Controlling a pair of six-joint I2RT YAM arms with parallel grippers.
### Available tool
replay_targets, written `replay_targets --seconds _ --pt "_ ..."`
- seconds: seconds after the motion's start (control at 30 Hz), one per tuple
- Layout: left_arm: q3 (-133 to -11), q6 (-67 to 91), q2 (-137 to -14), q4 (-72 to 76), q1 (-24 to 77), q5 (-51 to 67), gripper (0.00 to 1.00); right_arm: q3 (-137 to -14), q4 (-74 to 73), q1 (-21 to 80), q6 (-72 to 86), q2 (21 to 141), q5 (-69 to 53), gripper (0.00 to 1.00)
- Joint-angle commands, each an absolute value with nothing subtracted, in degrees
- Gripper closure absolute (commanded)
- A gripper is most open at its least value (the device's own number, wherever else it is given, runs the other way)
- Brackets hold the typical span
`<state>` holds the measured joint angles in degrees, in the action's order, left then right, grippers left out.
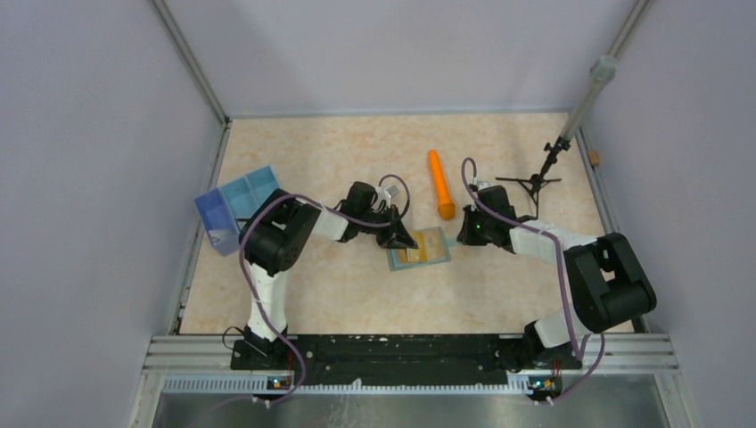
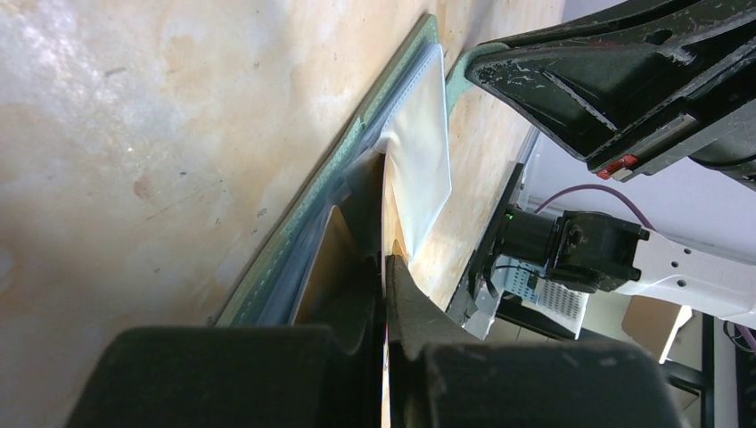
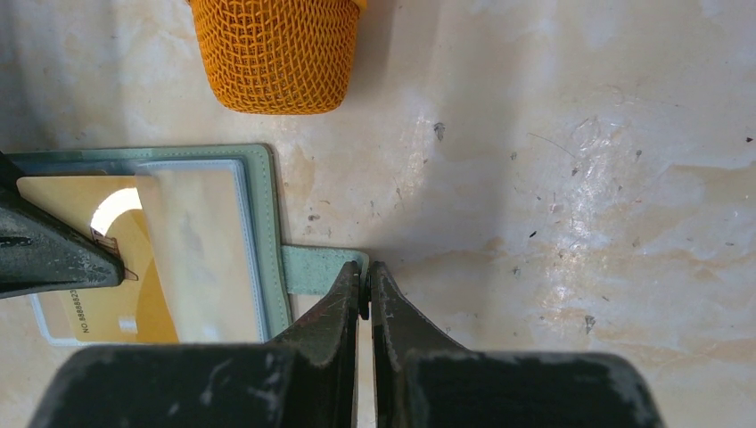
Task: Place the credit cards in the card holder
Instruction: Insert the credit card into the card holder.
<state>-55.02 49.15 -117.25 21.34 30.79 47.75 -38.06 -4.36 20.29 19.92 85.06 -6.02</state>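
Note:
The card holder (image 1: pixel 433 257) lies open mid-table, with a grey-green rim (image 3: pixel 263 178) and a clear window pocket. A gold credit card (image 3: pixel 98 299) sits partly under that window. My left gripper (image 1: pixel 400 238) is at the holder's left side, shut on the card's thin edge (image 2: pixel 385 259); the gold face (image 2: pixel 321 259) shows beside its finger. My right gripper (image 3: pixel 366 280) is shut at the end of the holder's grey-green tab (image 3: pixel 316 269), seemingly pinching it. In the top view it (image 1: pixel 464 234) sits at the holder's right edge.
An orange mesh-covered cylinder (image 1: pixel 440 185) lies just behind the holder, close to the right gripper (image 3: pixel 276 53). A blue compartment tray (image 1: pixel 234 207) stands at the left edge. A black stand (image 1: pixel 535 181) is at the back right. Walls enclose the table.

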Motion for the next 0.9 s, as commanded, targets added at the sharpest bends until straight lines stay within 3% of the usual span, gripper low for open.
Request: replay_targets --seconds 0.0,0.4,0.87 --pt "-52.89 47.57 -116.98 23.71 30.37 39.79 1.0 -39.89 -6.84 19.83 18.93 85.52 -4.92 1.0" --pt "-55.08 41.96 -115.54 17.97 30.23 38.89 1.0 -39.95 -7.27 19.86 18.86 85.24 -5.13 1.0" --pt "-49.54 48.35 -114.75 31.4 31.44 37.54 1.0 -39.81 -7.52 19.82 18.81 84.69 -5.27 1.0"
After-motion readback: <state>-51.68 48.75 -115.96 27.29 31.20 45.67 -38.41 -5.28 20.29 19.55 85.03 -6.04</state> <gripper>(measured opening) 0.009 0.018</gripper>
